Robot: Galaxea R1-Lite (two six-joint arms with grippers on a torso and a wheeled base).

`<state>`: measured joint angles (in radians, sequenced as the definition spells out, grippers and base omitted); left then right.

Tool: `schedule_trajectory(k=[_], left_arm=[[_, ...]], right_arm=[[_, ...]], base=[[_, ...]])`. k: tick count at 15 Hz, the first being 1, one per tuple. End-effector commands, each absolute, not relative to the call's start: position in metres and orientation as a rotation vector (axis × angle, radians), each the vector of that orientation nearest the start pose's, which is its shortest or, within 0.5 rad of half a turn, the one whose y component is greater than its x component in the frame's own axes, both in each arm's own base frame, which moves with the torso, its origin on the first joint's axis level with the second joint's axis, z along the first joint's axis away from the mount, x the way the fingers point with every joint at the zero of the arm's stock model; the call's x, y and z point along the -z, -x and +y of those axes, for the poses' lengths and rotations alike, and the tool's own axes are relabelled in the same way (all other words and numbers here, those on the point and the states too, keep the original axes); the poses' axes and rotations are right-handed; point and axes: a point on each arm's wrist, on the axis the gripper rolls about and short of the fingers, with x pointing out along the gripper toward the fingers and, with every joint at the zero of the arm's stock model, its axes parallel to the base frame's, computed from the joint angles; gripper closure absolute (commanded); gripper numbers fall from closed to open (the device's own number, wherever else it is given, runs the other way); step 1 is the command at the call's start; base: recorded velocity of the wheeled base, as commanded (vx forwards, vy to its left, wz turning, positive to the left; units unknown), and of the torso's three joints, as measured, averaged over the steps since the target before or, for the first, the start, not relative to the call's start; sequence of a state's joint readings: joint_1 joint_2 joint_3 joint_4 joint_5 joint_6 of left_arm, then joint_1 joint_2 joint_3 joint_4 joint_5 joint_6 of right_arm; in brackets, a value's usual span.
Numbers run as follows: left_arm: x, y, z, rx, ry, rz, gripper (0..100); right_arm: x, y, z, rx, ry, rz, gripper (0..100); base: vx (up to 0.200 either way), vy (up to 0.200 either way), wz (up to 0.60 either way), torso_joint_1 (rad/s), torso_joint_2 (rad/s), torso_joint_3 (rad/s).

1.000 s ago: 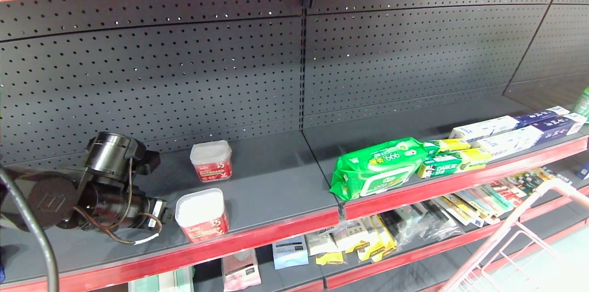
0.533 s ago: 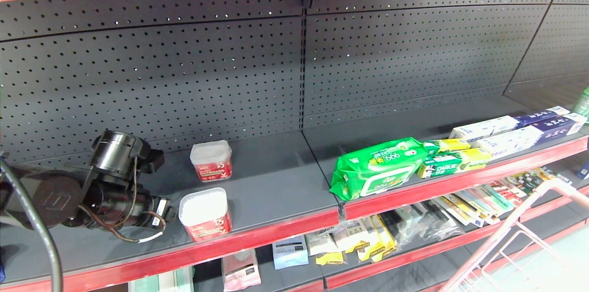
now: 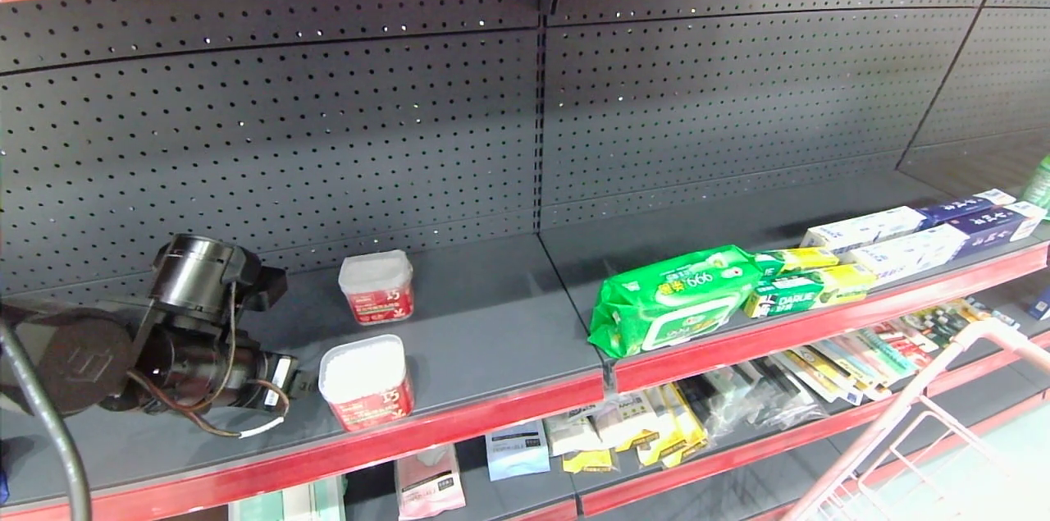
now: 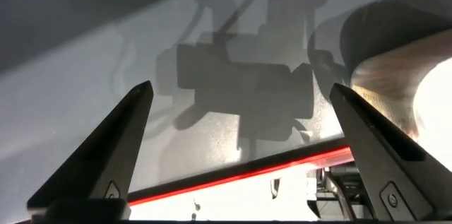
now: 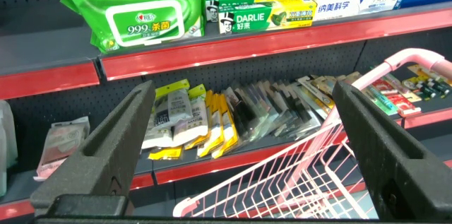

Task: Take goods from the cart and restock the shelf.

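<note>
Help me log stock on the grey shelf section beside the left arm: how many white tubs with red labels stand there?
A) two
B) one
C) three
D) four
A: just two such tubs stand on that section of the shelf, the front tub near the red edge and the rear tub farther back.

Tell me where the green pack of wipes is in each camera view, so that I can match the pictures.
Head view: the green pack of wipes lies on the right half of the shelf, at its red front edge.
Right wrist view: it lies beyond the open right pincer, beside the green-yellow box.
Left wrist view: the open left pincer faces the shelf's left half, away from the pack.
Shared landmark: the red front edge.
</note>
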<state>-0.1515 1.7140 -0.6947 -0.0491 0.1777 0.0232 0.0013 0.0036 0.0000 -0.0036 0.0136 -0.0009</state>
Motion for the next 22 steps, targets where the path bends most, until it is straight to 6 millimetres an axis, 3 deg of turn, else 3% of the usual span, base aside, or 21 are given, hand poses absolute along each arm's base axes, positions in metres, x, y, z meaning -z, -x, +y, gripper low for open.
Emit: schedule_trajectory(k=[1,2,3,5,8,12,16,18,22], left_arm=[[-0.133,-0.219,-0.029,-0.006,-0.168,0.856,0],[-0.148,-0.195,-0.024,-0.012,-0.160,0.813,0],[-0.155,-0.184,-0.021,-0.017,-0.153,0.797,0],[-0.179,-0.116,-0.003,-0.046,-0.092,0.711,0],[-0.182,-0.063,0.003,-0.059,-0.040,0.645,0],[-0.182,-0.040,0.001,0.011,-0.010,0.551,0],[-0.163,-0.012,-0.002,0.112,-0.072,0.476,0],[-0.144,0.006,-0.001,0.156,-0.089,0.423,0],[-0.132,0.031,0.001,0.123,-0.134,0.264,0]], right_arm=[[-0.076,0.023,0.000,-0.015,0.000,0.000,0],[-0.076,0.023,0.000,-0.015,0.000,0.000,0],[-0.076,0.023,0.000,-0.015,0.002,-0.002,0],[-0.076,0.023,0.000,-0.015,0.002,0.000,0],[-0.076,0.023,0.000,-0.015,0.000,0.000,0],[-0.076,0.022,0.000,-0.015,0.002,0.002,0],[-0.076,0.023,0.000,-0.015,0.000,-0.002,0],[-0.076,0.023,0.000,-0.015,0.000,0.000,0],[-0.076,0.023,0.000,-0.015,0.000,0.000,0]], base=[[0.000,0.000,0.00,0.000,0.00,0.000],[0.000,0.000,0.00,0.000,0.00,0.000],[0.000,0.000,0.00,0.000,0.00,0.000],[0.000,0.000,0.00,0.000,0.00,0.000],[0.000,0.000,0.00,0.000,0.00,0.000],[0.000,0.000,0.00,0.000,0.00,0.000],[0.000,0.000,0.00,0.000,0.00,0.000],[0.000,0.000,0.00,0.000,0.00,0.000],[0.000,0.000,0.00,0.000,0.00,0.000]])
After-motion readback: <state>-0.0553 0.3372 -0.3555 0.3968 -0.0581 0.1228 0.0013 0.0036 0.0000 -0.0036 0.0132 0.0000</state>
